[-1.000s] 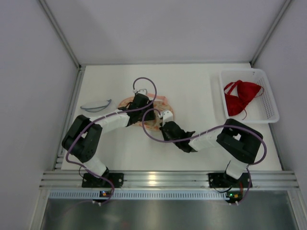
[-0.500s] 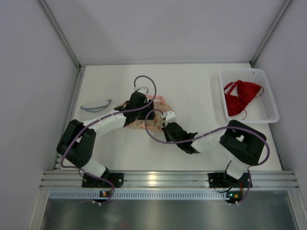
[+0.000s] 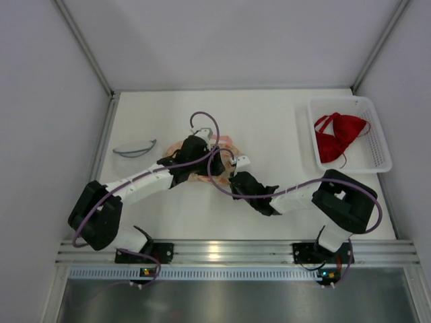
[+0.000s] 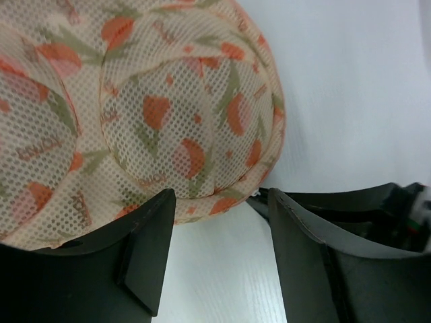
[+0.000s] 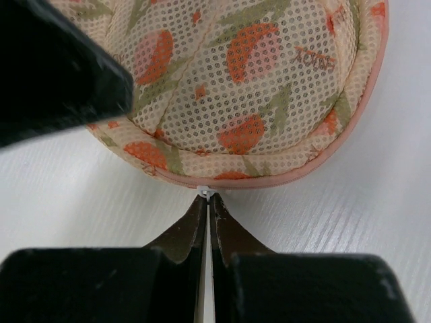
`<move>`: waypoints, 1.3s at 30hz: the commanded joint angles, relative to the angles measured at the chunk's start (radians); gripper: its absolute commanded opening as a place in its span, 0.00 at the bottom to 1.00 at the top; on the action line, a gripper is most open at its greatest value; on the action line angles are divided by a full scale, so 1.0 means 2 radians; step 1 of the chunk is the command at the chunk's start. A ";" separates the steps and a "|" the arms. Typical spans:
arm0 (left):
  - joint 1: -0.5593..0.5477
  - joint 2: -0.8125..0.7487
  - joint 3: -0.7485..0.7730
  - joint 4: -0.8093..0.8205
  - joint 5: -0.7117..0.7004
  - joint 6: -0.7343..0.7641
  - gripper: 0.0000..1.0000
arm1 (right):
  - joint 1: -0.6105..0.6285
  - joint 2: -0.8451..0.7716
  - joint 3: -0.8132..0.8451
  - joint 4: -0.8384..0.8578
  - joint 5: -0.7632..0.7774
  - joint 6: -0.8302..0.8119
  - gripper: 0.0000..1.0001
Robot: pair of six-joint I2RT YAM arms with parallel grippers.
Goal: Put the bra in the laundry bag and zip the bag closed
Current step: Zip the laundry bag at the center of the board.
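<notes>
One round, domed laundry bag of cream mesh printed with orange flowers and green leaves [image 5: 256,81] lies near the middle of the white worktop [image 3: 269,121]. We see a pink zipper band [image 5: 323,161] running around its lower edge. At the near side of that band sits a small white zipper pull [image 5: 205,194]. The right gripper [image 5: 207,202] has its jaws pressed together on that pull, the thin tab caught between the two dark tips. Whether the zip is closed all the way round, we cannot tell, and the mesh does not let us see what is inside the bag.

The left gripper [image 4: 219,198] is at the bag's other side. Its jaws stand apart and hold nothing. The left jaw is at the bag's edge, but we cannot tell whether they touch; the right jaw is over bare worktop. From above, this arm's wrist covers much of the bag.

A red bra [image 3: 340,134] lies bunched in a white plastic basket [image 3: 378,149] at the far right of the worktop, well apart from the bag and both arms. A flat, whitish thing with a blue-grey edge rests on the left side of the worktop, near the left arm.
</notes>
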 commanded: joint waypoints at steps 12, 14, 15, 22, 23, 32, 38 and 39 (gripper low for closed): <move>-0.036 0.075 -0.022 0.081 -0.016 -0.058 0.52 | -0.001 -0.017 0.005 0.018 -0.006 0.026 0.00; -0.040 0.085 -0.034 0.079 -0.016 -0.067 0.48 | -0.004 -0.014 0.009 0.009 -0.001 0.026 0.00; -0.040 0.089 -0.038 0.074 -0.016 -0.071 0.47 | -0.005 -0.013 0.009 0.006 0.000 0.025 0.00; -0.040 0.102 -0.069 0.038 -0.050 -0.091 0.39 | -0.033 -0.027 -0.006 -0.011 -0.007 -0.004 0.00; -0.040 0.099 -0.071 0.032 -0.054 -0.090 0.39 | -0.036 -0.033 -0.008 -0.014 -0.010 -0.015 0.00; -0.040 0.088 -0.075 0.007 -0.041 -0.050 0.37 | -0.089 -0.027 -0.013 -0.038 -0.042 -0.064 0.00; -0.040 0.112 -0.072 0.004 -0.023 -0.059 0.36 | -0.110 -0.046 -0.021 -0.046 -0.050 -0.064 0.00; -0.040 0.112 -0.074 0.006 -0.005 -0.057 0.35 | -0.110 -0.047 -0.021 -0.047 -0.046 -0.070 0.00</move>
